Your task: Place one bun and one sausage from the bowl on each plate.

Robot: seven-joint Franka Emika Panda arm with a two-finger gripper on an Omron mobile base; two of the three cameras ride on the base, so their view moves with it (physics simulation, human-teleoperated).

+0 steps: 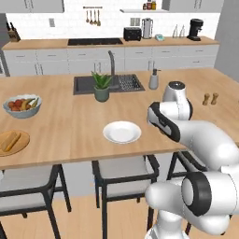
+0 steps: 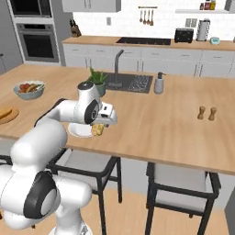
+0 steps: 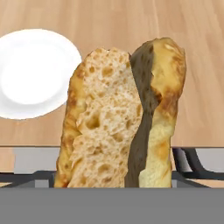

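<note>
The gripper [image 2: 98, 130] is holding the golden-brown bun [image 3: 122, 118] lengthwise, its long axis running out from the hand and its split, crumbly face showing. It is hanging over the counter's near edge, just beside the white plate [image 1: 122, 132], which is lying bare. A potted plant [image 1: 101, 86] and the sink [image 1: 86, 84] are sitting farther back; open wood [image 2: 156, 124] is stretching right. The wooden plate [image 1: 14, 142] is sitting far left, holding only a bun.

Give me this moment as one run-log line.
gripper: shut on toasted bun | position: above counter edge beside white plate | white plate: bare | wooden plate: only a bun on it
</note>
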